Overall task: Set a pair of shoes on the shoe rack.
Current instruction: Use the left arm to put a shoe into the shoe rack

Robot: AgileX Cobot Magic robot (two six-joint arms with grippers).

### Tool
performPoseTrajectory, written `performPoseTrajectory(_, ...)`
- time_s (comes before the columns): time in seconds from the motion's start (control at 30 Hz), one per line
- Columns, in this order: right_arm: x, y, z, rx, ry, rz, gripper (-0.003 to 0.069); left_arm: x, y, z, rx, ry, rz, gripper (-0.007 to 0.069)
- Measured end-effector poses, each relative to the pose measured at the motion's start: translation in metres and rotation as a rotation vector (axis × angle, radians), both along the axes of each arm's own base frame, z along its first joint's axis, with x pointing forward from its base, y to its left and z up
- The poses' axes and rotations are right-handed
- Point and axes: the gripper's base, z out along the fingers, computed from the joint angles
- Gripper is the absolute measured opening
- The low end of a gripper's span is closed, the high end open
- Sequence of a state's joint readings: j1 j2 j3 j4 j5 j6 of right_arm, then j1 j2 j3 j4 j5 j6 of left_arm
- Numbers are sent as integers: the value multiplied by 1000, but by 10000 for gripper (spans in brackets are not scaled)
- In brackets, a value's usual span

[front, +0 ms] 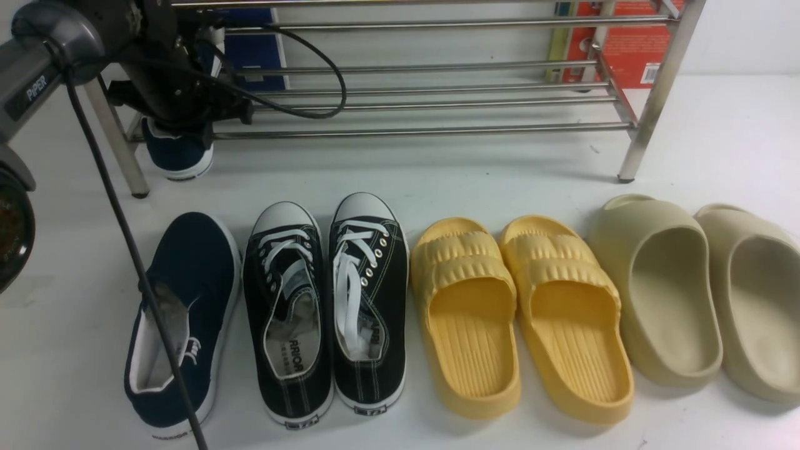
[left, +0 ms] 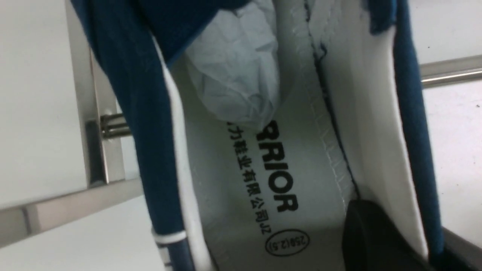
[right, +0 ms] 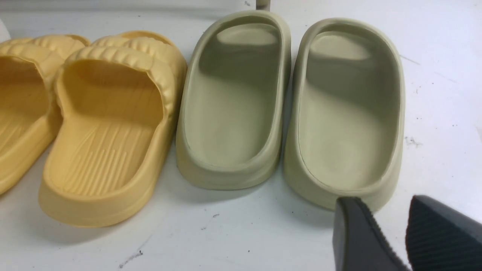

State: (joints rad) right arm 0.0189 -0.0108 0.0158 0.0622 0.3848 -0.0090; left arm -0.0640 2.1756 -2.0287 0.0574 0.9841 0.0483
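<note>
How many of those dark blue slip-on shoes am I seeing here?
2. One navy shoe lies on the table, leftmost in the row; the other navy shoe hangs in the left gripper at the shoe rack's left end. None seems hidden.

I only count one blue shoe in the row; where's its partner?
In the front view, the other blue shoe hangs from the left claw at the left end of the shoe rack.

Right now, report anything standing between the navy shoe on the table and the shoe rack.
Yes: the left gripper, shut on the other navy shoe, hangs at the shoe rack's left end, straight ahead of the navy shoe on the table. The arm's black cable also crosses that shoe's heel.
</note>
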Motion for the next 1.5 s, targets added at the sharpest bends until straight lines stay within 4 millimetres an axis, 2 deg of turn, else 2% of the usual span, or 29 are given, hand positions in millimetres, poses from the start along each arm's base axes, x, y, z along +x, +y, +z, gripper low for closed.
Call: performPoseTrajectory(1.5,0,0,0,0,0,0,239,-4,0,-2,15,49,-18,9)
